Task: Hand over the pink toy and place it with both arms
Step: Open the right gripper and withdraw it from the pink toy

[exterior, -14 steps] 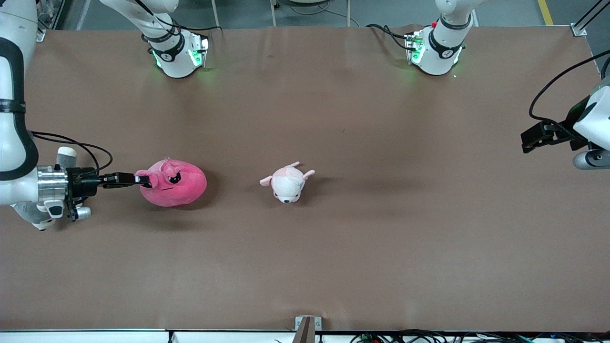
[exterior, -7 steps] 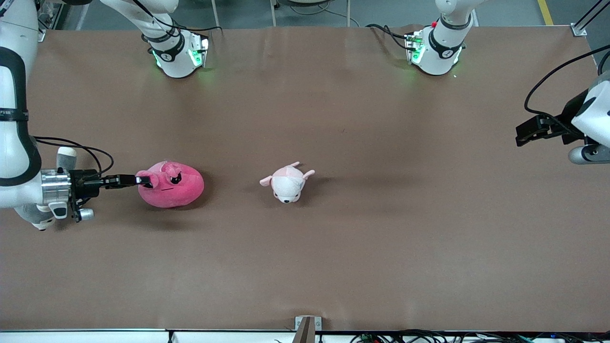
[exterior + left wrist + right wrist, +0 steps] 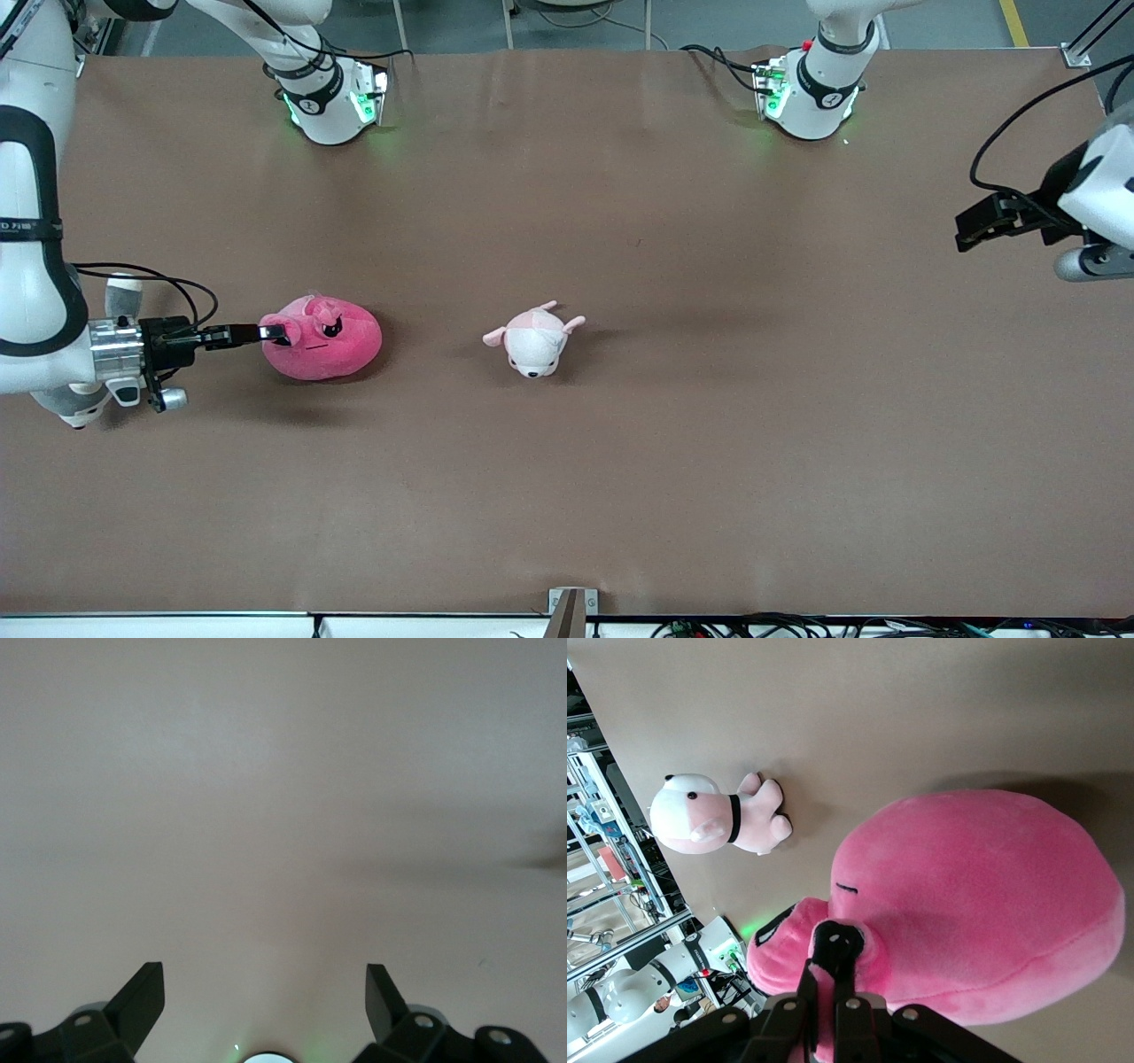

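Note:
The pink toy point(image 3: 332, 341), a round hot-pink plush with dark angry eyes, is low at the brown table point(image 3: 620, 487), toward the right arm's end. My right gripper point(image 3: 275, 334) is shut on a fold of plush at one end of the toy, beside its face. In the right wrist view the toy point(image 3: 983, 904) fills much of the frame and pink fabric is pinched between the black fingers of the right gripper point(image 3: 837, 948). My left gripper point(image 3: 970, 229) hangs open high over the table at the left arm's end. In the left wrist view the left gripper point(image 3: 264, 992) has only bare table between its fingers.
A smaller pale pink-and-white plush animal point(image 3: 534, 338) lies near the table's middle, beside the pink toy, and the animal point(image 3: 713, 815) shows in the right wrist view too. The two arm bases point(image 3: 332, 102) point(image 3: 811, 93) stand along the table's edge farthest from the front camera.
The right gripper has shifted slightly with the pink toy, which now looks a little lower and smaller. The left gripper has drifted a little toward the bases' side of the table, still open.

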